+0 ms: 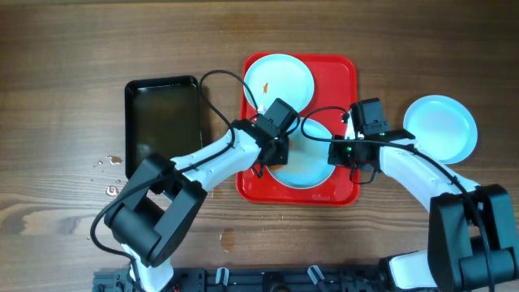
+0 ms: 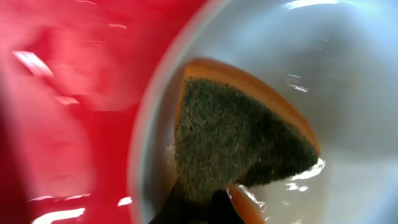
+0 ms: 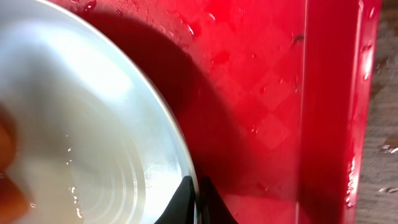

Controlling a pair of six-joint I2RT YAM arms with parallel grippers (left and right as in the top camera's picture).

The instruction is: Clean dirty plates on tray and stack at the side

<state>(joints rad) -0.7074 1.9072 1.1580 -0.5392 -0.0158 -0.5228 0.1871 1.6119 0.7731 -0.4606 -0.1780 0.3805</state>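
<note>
Left gripper [image 2: 214, 202]: clamped on sponge [image 2: 242, 134].
Right gripper [image 3: 196, 200]: clamped on plate [image 3: 93, 124] rim.
Risk: rim is dragged free by scrubbing.

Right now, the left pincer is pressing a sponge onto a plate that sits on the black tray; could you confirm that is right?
Not quite: the left pincer presses the sponge onto a plate that sits on the red tray, not the black tray, as the overhead view shows.
</note>
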